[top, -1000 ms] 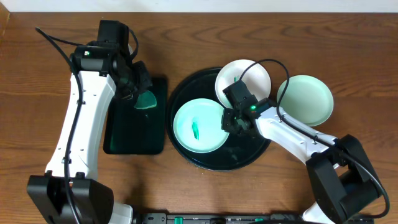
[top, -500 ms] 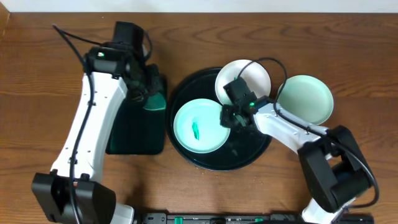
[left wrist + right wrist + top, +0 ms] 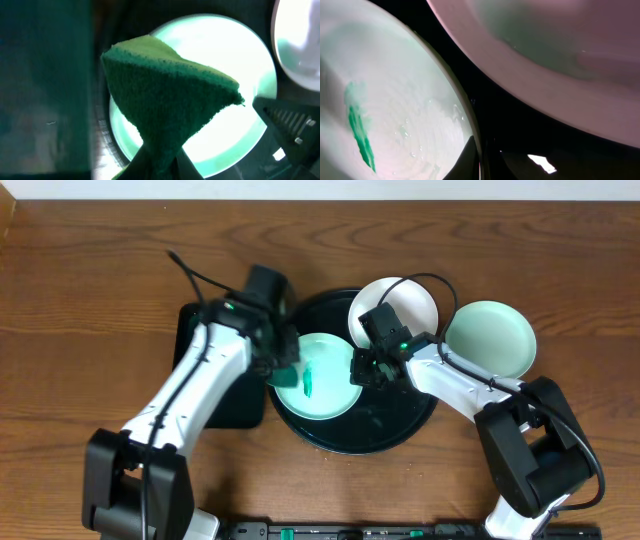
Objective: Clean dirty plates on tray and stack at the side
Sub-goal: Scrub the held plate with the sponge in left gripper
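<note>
Plate (image 3: 240, 65) centre hidden behind sponge (image 3: 165, 95) (left jaws barely visible, wrist view).

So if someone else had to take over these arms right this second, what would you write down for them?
Left gripper: shut on the green sponge, held over the smeared plate.
Right gripper: appears shut on that plate's right rim.
Smeared plate: lies in the tray, teal smear not wiped.
White plate: overlaps the tray's upper right rim.
Mint plate: on the table, right of the tray.
Done: sponge fetched, plate steadied.
Left: wipe the smear, check the other plates, stack all three beside the tray.
</note>
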